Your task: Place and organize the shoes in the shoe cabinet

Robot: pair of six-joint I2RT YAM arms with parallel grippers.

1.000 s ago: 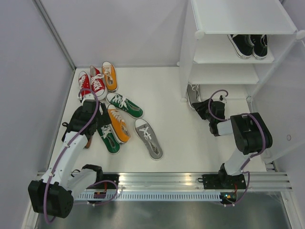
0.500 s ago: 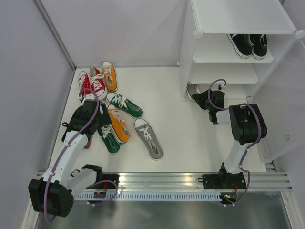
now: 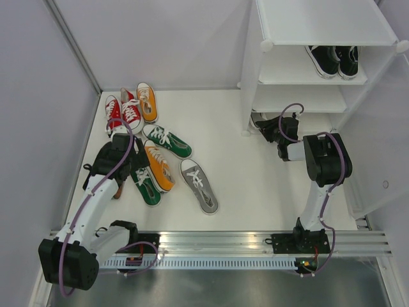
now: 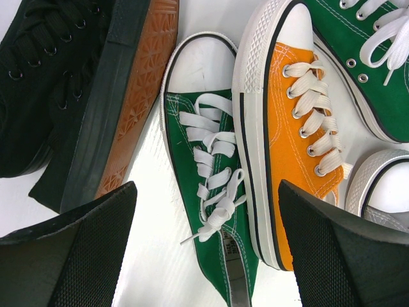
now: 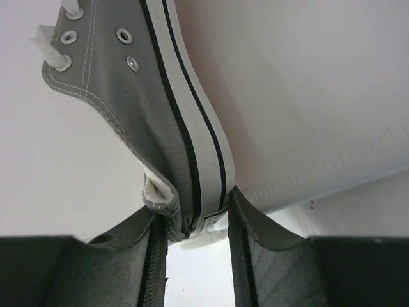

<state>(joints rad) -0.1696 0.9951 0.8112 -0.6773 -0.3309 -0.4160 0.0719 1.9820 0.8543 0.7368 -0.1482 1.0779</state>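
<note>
My right gripper (image 3: 276,126) is shut on the heel of a grey shoe (image 3: 259,119) at the mouth of the shoe cabinet's (image 3: 319,22) lowest tier. In the right wrist view its gripper (image 5: 192,220) pinches the grey shoe (image 5: 137,96) by the heel, on its side. A black pair (image 3: 333,59) stands on an upper shelf. My left gripper (image 3: 121,163) hovers open over the floor pile. In the left wrist view its gripper (image 4: 206,208) straddles a green shoe (image 4: 201,173), with an orange shoe (image 4: 300,134) to the right and a black shoe (image 4: 70,89) to the left.
On the floor at the left lie red shoes (image 3: 121,112), an orange shoe (image 3: 147,101), a green shoe (image 3: 167,142), another orange shoe (image 3: 158,166), a green shoe (image 3: 147,187) and a grey shoe (image 3: 199,185). Grey walls close in both sides.
My right gripper has moved away from the arms' bases toward the cabinet's lowest tier, carrying the grey shoe with it. The left arm has not moved.
</note>
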